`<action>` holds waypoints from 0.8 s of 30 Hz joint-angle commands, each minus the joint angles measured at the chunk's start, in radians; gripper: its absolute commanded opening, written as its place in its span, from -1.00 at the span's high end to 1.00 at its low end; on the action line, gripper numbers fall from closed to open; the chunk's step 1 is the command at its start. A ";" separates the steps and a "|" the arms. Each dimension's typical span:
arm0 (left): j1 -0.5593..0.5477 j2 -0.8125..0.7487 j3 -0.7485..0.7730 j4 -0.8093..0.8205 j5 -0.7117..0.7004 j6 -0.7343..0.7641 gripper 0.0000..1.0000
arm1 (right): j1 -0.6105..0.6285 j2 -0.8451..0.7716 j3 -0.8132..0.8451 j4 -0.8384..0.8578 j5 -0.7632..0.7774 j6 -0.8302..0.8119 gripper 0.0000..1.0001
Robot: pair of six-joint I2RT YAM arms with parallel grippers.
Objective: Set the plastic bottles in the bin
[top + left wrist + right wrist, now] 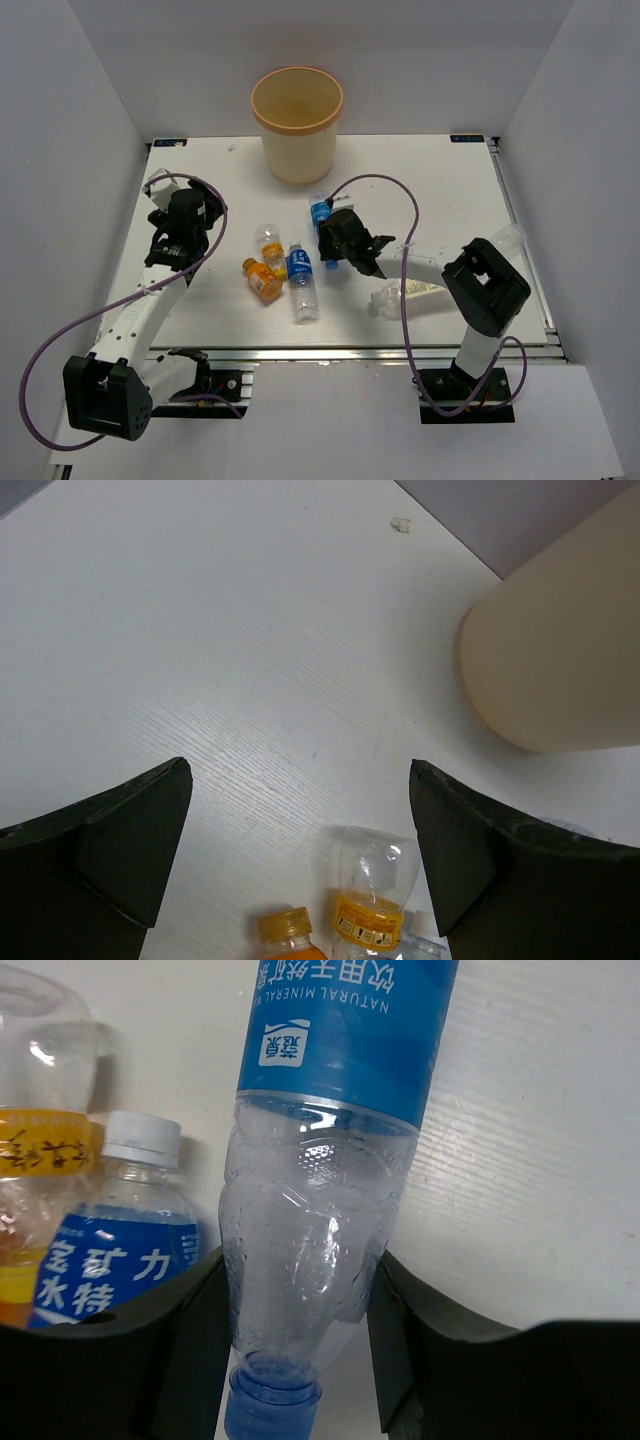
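My right gripper [300, 1265] clamps blue-label bottle [345, 1050], near side of bin [298, 155]. Judgement: lift clear of rim, centre over mouth, then release. My left gripper [300, 770] wide, empty, above tabletop [200, 630].

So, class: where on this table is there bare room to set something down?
Bare table runs right of the bin to the far-right corner; a smaller patch lies between bin and left fingers. The middle is crowded: orange bottles, a lying blue-label bottle, and the right fingers gripping a second blue-label bottle.
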 commanded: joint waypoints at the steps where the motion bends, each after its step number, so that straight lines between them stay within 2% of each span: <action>1: 0.009 -0.009 -0.012 0.022 0.019 -0.009 -0.96 | 0.002 -0.103 0.107 -0.029 -0.019 -0.120 0.31; 6: 0.023 0.014 -0.016 0.051 0.048 0.002 -0.96 | 0.002 -0.210 0.163 -0.070 -0.115 -0.261 0.49; 10: 0.034 0.030 -0.021 0.065 0.077 -0.003 -0.96 | -0.007 -0.233 0.285 -0.139 -0.150 -0.357 0.45; 12: 0.035 0.042 -0.021 0.088 0.090 0.006 -0.97 | -0.018 -0.207 0.408 -0.150 -0.142 -0.402 0.41; 14: 0.040 0.053 -0.006 0.078 0.088 0.005 -0.96 | -0.049 -0.137 0.497 -0.144 -0.115 -0.439 0.47; 17: 0.043 0.059 -0.024 0.091 0.102 0.002 -0.96 | -0.108 -0.003 0.713 -0.127 -0.145 -0.447 0.48; 18: 0.044 0.059 -0.035 0.103 0.104 -0.003 -0.96 | -0.121 0.036 0.830 -0.092 -0.144 -0.450 0.48; 19: 0.046 0.068 -0.041 0.110 0.104 -0.013 -0.96 | -0.136 0.123 0.889 -0.068 -0.124 -0.460 0.48; 20: 0.046 0.076 -0.041 0.102 0.104 -0.021 -0.96 | -0.144 0.167 0.944 -0.034 -0.106 -0.473 0.44; 21: 0.046 0.083 -0.033 0.102 0.113 -0.021 -0.96 | -0.151 0.216 1.074 -0.011 -0.084 -0.468 0.45; 22: 0.047 0.097 -0.032 0.107 0.123 -0.020 -0.96 | -0.162 0.306 1.138 0.014 -0.073 -0.468 0.44; 24: 0.048 0.111 -0.039 0.125 0.151 -0.023 -0.96 | -0.170 0.383 1.238 0.093 -0.050 -0.528 0.36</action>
